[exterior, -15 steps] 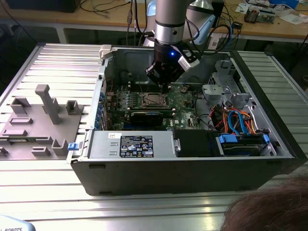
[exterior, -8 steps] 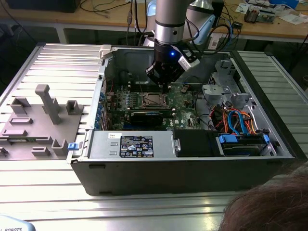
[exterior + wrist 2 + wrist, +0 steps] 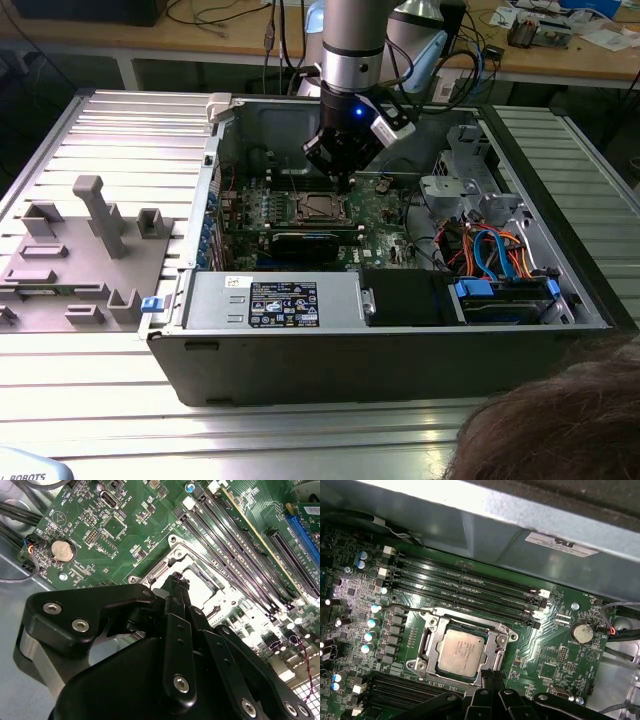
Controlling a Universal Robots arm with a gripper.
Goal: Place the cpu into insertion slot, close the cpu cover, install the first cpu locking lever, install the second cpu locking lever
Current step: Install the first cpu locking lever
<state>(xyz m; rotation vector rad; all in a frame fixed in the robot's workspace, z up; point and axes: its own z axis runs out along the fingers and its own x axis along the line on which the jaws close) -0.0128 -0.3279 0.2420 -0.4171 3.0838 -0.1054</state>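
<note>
The cpu (image 3: 461, 651) lies in the insertion slot (image 3: 506, 641) with its silver-grey top showing. The cpu cover (image 3: 431, 645) lies flat around it as a silvery frame. A thin wire locking lever (image 3: 412, 609) runs along the socket side nearest the memory slots. My gripper (image 3: 487, 674) stands with its black fingers together at the socket's edge, nothing visible between them. In the second wrist view the gripper (image 3: 175, 582) hangs just over the cover (image 3: 167, 562), with part of the cpu (image 3: 202, 580) beside it. In the exterior view the gripper (image 3: 340, 178) hovers above the socket (image 3: 320, 207).
The motherboard (image 3: 385, 200) sits in an open computer case (image 3: 350, 330) on a ribbed metal table. Memory slots (image 3: 465, 587) run beside the socket. Drive cables (image 3: 490, 250) fill the exterior view's right. A grey fixture (image 3: 90, 250) stands on the left. A person's head (image 3: 550, 430) shows at the lower right.
</note>
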